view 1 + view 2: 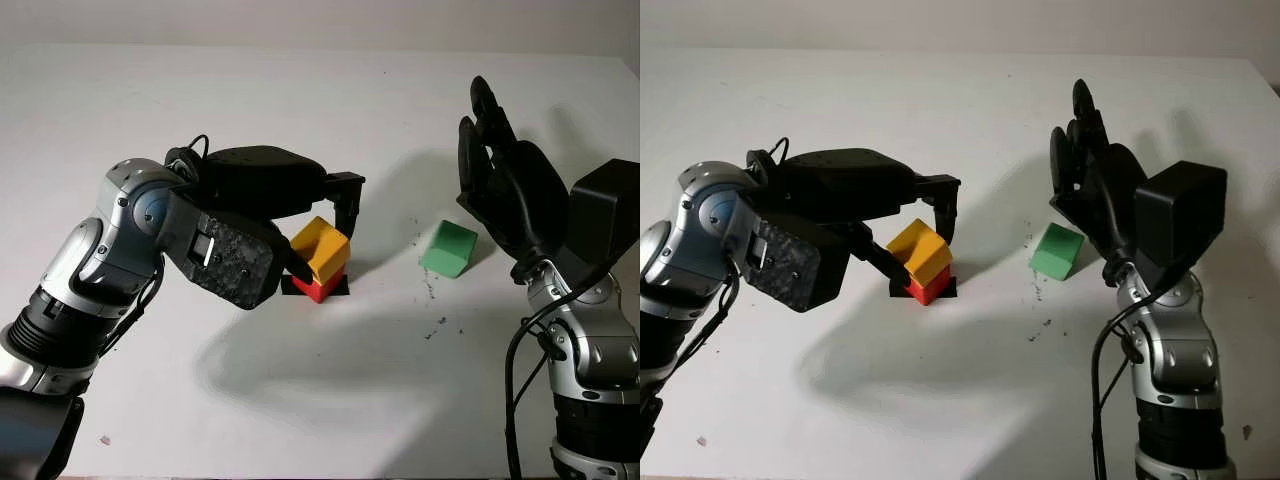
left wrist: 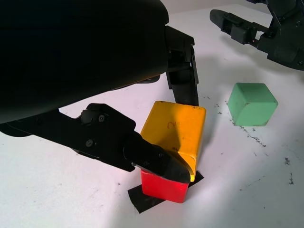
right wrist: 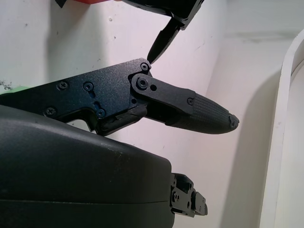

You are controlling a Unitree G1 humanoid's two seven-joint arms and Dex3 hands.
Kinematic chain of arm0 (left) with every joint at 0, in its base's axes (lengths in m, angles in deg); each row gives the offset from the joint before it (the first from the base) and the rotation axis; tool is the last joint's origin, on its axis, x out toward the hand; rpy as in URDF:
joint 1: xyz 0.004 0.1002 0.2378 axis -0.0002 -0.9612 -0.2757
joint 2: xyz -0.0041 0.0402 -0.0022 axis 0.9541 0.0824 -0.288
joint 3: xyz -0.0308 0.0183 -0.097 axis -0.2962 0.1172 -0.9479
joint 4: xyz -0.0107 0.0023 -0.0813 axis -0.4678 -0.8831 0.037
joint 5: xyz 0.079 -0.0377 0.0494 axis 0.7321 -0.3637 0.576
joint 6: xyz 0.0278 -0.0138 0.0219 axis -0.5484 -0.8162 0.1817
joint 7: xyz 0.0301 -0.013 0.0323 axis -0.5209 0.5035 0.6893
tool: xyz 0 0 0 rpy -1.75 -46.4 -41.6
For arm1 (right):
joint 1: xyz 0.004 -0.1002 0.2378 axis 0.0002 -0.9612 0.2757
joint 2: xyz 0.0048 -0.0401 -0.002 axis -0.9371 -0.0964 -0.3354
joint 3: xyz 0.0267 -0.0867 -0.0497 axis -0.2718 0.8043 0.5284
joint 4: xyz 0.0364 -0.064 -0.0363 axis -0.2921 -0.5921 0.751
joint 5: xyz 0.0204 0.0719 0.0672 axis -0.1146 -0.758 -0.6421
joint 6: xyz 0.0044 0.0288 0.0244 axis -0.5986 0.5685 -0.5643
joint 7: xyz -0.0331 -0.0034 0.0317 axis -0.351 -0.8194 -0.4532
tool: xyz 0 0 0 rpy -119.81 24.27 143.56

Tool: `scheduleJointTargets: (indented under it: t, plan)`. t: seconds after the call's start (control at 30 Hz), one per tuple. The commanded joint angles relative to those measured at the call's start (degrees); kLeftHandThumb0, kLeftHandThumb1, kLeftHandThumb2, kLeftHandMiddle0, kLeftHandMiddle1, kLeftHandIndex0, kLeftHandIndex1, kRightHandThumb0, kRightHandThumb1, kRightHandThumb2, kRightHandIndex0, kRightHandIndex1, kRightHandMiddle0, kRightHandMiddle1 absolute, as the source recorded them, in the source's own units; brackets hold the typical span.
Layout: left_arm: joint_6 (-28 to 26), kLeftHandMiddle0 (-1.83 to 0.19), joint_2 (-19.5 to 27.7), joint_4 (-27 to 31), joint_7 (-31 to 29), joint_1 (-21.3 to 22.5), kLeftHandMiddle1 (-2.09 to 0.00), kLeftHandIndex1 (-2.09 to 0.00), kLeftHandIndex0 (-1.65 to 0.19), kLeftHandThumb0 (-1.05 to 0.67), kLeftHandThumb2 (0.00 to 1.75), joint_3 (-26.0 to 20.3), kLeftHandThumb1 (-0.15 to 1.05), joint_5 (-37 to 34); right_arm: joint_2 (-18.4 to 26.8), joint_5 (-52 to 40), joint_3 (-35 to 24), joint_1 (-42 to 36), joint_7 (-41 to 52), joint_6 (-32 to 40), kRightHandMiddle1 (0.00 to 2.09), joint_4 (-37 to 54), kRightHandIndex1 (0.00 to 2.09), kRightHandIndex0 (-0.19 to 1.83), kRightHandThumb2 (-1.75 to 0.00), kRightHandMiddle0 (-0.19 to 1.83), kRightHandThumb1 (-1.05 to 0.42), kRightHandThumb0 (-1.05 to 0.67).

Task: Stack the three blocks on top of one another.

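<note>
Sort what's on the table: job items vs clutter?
Job items:
- yellow block, held by the left hand, sitting tilted on the red block
- green block, alone on the table, next to the open right hand

Lying about:
- black tape patch under the red block
- dark specks near the green block

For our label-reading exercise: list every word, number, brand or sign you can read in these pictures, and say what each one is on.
No text can be read anywhere.
Yellow block, held by the left robot hand on top of the red block: a faint scribble on its face, too faint to read.
Green block: no marking.
Right robot hand, open and raised beside the green block: no label.
Table: dark specks, no writing.
</note>
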State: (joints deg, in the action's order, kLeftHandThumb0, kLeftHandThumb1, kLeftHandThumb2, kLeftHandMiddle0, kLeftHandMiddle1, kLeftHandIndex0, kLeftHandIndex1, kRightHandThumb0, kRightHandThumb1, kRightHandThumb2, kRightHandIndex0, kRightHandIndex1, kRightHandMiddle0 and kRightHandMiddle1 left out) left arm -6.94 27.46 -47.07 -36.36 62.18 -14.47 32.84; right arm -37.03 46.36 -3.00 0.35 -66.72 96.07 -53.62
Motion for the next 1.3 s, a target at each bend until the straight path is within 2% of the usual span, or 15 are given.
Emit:
scheduleJointTargets:
  t: [0.0, 0.07, 0.17, 0.73, 0.97, 1.07, 1.17, 1.27]
  plan:
    - [-0.06, -0.07, -0.18, 0.79, 0.03, 0.64, -0.05, -0.76, -0.21, -0.49, 0.05, 0.02, 1.02, -0.02, 0.03, -0.33, -0.4, 0.25, 0.07, -0.31, 0.0, 0.49, 0.0, -0.19, -0.75, -0.19, -1.05, -0.71]
    - [0.1, -0.04, -0.12, 0.64, -0.1, 0.72, -0.05, -0.61, -0.22, -0.51, 0.05, 0.15, 1.02, 0.15, 0.08, -0.36, -0.38, 0.25, 0.17, -0.35, 0.0, 0.41, 0.0, -0.19, -0.76, -0.19, -1.05, -0.71]
    - [0.22, -0.01, -0.13, 0.51, -0.16, 0.81, -0.05, -0.51, -0.22, -0.53, 0.05, 0.19, 1.02, 0.33, 0.01, -0.43, -0.46, 0.27, 0.17, -0.35, 0.0, 0.31, 0.0, -0.19, -0.76, -0.19, -1.05, -0.71]
    - [0.2, 0.01, 0.15, -0.11, -0.41, 0.72, -0.05, -0.4, -0.25, -0.54, 0.05, -0.07, 1.02, 0.13, 0.26, -0.43, -0.44, 0.52, 0.59, -0.57, 0.0, -0.18, 0.0, -0.19, -0.76, -0.19, -1.05, -0.72]
    - [-1.09, 0.02, 0.91, 0.6, -0.96, 0.22, -0.05, -0.34, -0.21, -0.57, 0.05, -0.88, 1.01, -0.47, -0.15, -0.53, -0.59, 0.59, 0.16, -1.11, 0.0, -0.57, 0.0, -0.19, -0.74, -0.19, -1.05, -0.71]
    - [-3.64, 0.06, 1.83, 1.57, -2.86, 0.0, -0.05, -0.26, -0.16, -0.59, 0.05, -2.46, 1.0, -3.52, 0.08, -0.58, -0.45, 0.46, 0.43, -1.24, 0.0, -0.5, 0.0, -0.19, -0.74, -0.19, -1.05, -0.71]
    - [-9.48, 0.16, 3.4, 4.23, -5.45, -0.28, -0.01, -0.09, 0.08, -0.64, 0.04, -5.28, 0.96, -7.06, 0.32, -0.66, -0.51, 0.34, 0.65, -0.86, 0.0, -0.24, 0.0, -0.19, -0.75, -0.19, -1.05, -0.72]
    - [-14.16, 0.19, 3.96, 5.81, -4.98, -1.63, 0.0, -0.01, 0.18, -0.67, 0.03, -9.8, 0.92, -11.75, 0.42, -0.66, -0.68, 0.35, 0.76, -1.02, 0.0, -0.42, 0.0, -0.19, -0.75, -0.19, -1.05, -0.72]
